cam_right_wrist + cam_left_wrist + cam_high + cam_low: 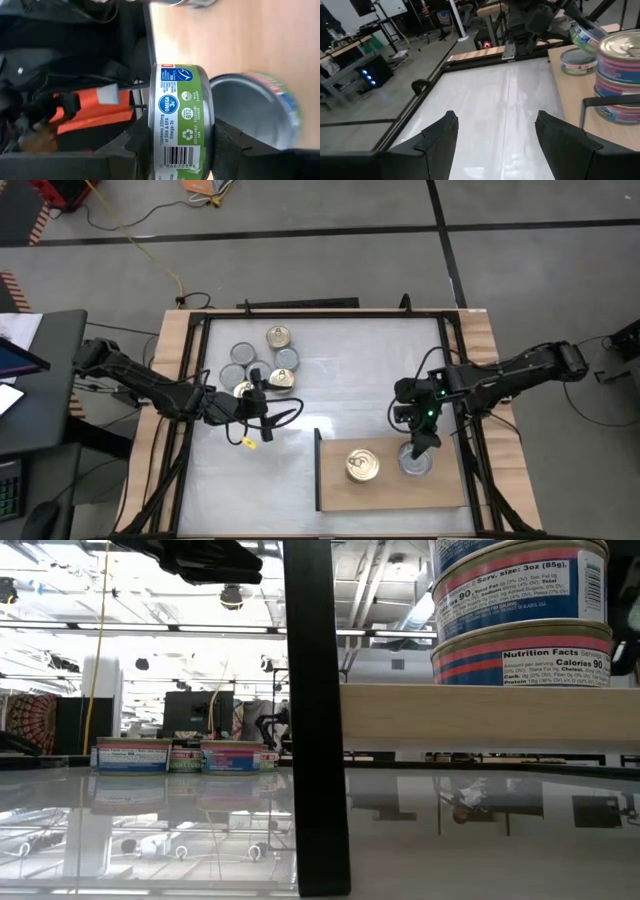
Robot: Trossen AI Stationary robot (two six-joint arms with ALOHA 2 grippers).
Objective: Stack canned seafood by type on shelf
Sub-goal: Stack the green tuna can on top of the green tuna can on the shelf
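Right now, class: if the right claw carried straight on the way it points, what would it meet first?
Probably the grey-lidded can on the shelf, just beyond the green-labelled can the right claw grips; depth is unclear.

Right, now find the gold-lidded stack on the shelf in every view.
High view: the gold-lidded stack stands on the shelf, picture-left of the right gripper.
Low view: upper right, on the shelf.
Left wrist view: at the right edge.
Right wrist view: not clearly in it; the green-label can, held by the right gripper, fills the middle.
Shared landmark: the shelf's light wood.
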